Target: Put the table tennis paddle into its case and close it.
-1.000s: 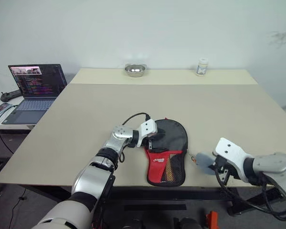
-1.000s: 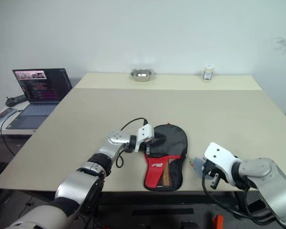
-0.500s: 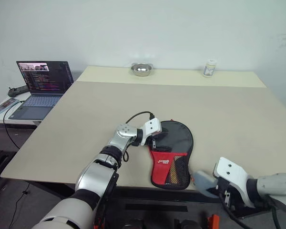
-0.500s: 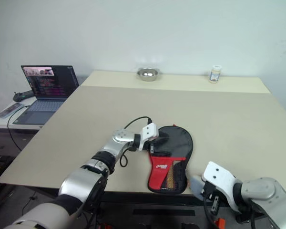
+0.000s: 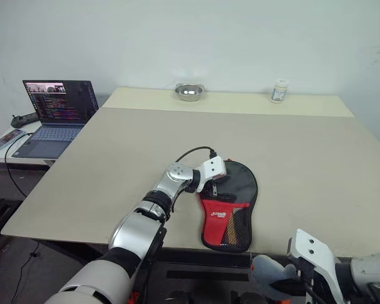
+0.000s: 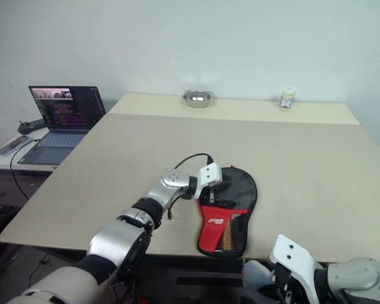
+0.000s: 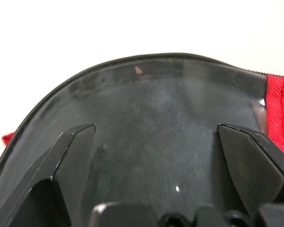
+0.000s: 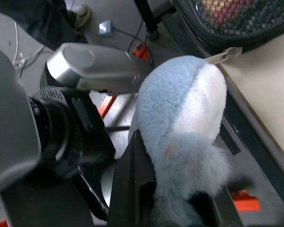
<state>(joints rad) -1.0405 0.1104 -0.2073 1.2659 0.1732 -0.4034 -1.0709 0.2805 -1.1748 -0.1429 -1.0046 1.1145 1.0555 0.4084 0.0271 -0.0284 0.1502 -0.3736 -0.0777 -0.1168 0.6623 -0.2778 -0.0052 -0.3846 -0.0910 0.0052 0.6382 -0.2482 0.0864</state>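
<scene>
With the case [image 5: 230, 204] lying near the surface's [image 5: 304, 158] front edge, the spread, empty left end effector [image 5: 216, 187] over its clear panel risks nudging it off, while the right end effector [image 5: 285, 283], clenched on a blue plush toy [image 8: 182, 142], stays occupied.

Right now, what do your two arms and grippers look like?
Both arms have silver-grey segments with black joints and white wrist housings. The left gripper has two black wedge-shaped fingers, and a black cable loops over its wrist. The right gripper is black too.
</scene>
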